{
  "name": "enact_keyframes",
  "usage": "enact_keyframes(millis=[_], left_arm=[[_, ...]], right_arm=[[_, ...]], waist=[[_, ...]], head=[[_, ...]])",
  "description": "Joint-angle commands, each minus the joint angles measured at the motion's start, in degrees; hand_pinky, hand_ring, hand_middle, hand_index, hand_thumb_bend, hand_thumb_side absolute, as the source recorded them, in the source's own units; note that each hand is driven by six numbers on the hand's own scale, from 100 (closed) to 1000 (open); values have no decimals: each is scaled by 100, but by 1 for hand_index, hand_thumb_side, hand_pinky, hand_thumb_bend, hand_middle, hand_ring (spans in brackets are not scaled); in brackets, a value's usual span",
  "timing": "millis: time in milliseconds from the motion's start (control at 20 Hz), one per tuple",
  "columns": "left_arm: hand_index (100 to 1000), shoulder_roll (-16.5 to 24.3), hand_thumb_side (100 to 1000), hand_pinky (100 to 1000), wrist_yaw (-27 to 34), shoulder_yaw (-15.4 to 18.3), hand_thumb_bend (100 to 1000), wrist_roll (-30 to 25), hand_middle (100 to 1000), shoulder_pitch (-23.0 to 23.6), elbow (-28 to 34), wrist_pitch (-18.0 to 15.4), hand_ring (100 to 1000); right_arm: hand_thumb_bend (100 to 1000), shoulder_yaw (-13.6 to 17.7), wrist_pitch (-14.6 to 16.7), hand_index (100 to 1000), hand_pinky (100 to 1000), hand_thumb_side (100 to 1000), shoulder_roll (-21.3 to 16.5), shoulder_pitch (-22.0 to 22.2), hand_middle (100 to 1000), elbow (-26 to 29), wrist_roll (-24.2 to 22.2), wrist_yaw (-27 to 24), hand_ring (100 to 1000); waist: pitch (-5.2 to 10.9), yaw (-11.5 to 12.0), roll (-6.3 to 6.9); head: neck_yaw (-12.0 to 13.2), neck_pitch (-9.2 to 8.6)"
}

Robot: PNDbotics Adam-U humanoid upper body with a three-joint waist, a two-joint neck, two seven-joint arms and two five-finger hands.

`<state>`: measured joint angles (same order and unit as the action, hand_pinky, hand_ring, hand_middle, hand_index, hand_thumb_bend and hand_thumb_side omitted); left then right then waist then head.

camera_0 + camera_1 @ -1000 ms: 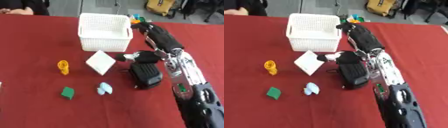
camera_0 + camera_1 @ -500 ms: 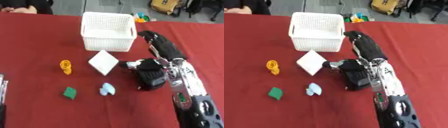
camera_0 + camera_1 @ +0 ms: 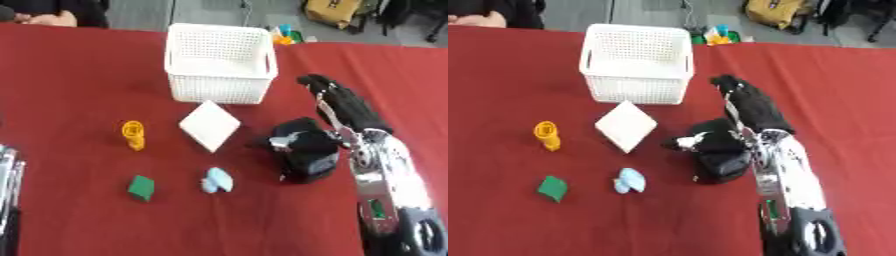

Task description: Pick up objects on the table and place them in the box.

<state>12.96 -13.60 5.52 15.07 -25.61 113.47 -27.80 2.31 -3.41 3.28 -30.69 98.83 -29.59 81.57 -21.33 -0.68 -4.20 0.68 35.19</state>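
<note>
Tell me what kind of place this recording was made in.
Probably a robot test or data-collection room rather than a home. A table with a red cloth holds a white basket and small sorting items such as a green block and a white square piece; bags sit on the floor behind.

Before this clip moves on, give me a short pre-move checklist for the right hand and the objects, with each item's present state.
1. White basket upright, opening unobstructed: ok.
2. Right hand over the black object: ok; its fingers closed on it: no.
3. Black object lifted off the red table: no.
4. Path from the hand to the basket free: ok; the white square piece lies to the left of that line.
5. Remaining items apart from one another on the cloth: ok; orange piece, green piece and light blue piece do not touch.
6. Left hand out of the way: cannot tell; only a silver part shows at the lower left edge.
</note>
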Motion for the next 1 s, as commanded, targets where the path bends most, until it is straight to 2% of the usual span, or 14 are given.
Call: enact_keyframes(millis=[50,100,150,400,450,600,650,1000], left_arm=[[723,7,904,578,4,32,124,11,522,-52,112,18,551],[723,4,904,578,1,33,124,12,522,-50,112,22,551],[723,1,903,578,-1,31,124,12,522,-51,112,23,551],[722,-17,904,578,15,16,125,1,522,-58,112,37,550],[722,-19,904,578,17,15,126,-2,521,-57,112,41,550],[722,-18,904,578,28,10,126,-5,521,-54,112,50,550],[722,-18,905,579,29,10,125,-6,521,-51,112,55,549],[721,-26,904,578,29,-7,124,1,520,-62,112,98,548]], right_arm=[[1000,139,-86,1000,985,573,-19,-54,973,-15,-228,45,1000],[1000,157,-105,1000,985,573,-23,-60,973,-21,-283,23,1000],[1000,165,-117,1000,992,499,-25,-63,976,-27,-338,-2,1000],[1000,202,-154,1000,1000,505,-33,-129,973,-194,-716,-317,1000],[1000,224,-162,1000,977,501,-42,-149,961,-226,-750,-348,1000],[1000,289,-161,1000,981,507,-59,-207,966,-330,-774,-386,1000],[1000,291,-149,1000,996,535,-60,-218,976,-349,-786,-416,1000],[1000,239,-95,1000,1000,528,-58,-313,981,-340,-1045,-752,1000]], waist=[[91,-20,43],[91,-23,45],[91,-26,47],[101,-31,56],[105,-30,52],[117,-27,35],[117,-31,31],[118,-43,10]], head=[[54,-83],[59,-87],[62,-90],[39,-67],[36,-55],[20,-45],[19,-35],[-10,-6]])
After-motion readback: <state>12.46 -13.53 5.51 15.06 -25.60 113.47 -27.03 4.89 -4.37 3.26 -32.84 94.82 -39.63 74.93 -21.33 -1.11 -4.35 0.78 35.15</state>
